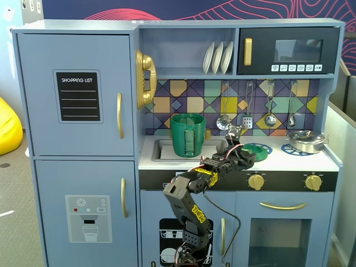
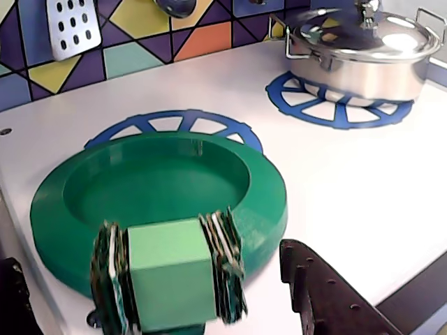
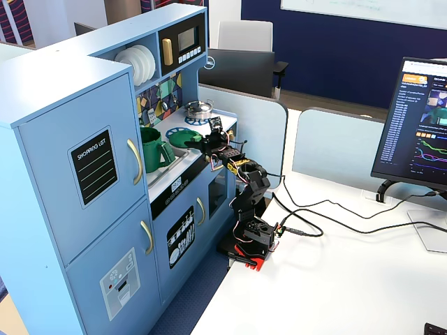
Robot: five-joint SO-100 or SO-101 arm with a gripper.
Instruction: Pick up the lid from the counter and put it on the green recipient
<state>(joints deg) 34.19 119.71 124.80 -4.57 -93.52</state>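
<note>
In the wrist view, the nearest item is the gripper (image 2: 230,293). The lid's handle, a pale green block, is (image 2: 171,273) at bottom centre; the fingers, dark and toothed, stand apart to its left and right. The fingers are spread, with the handle between them.

Directly beyond the green handle lies the rest of the lid (image 2: 157,192), a round dark-green disc resting flat on the white counter (image 2: 349,195). The side facing up is a shallow dish with a raised rim. The handle overlaps the lid's near edge in this view. The lid partly covers a blue spoked burner ring (image 2: 174,124).

Further back and to the right, a shiny silver pot (image 2: 363,52) with its own lid sits on a second blue ring (image 2: 335,108). A multicoloured tiled wall (image 2: 140,42) closes off the counter at the rear.

In a fixed view, the arm (image 1: 194,194) rises in front of the toy kitchen and reaches onto the counter, with the gripper (image 1: 236,139) at the lid (image 1: 258,150). The green bucket (image 1: 188,135), tall, ribbed and open-topped, stands in the sink (image 1: 161,150) to the left of the lid in this view, well apart from it.

In another fixed view, the arm base (image 3: 251,237) sits on a white desk (image 3: 335,279) beside the kitchen.
</note>
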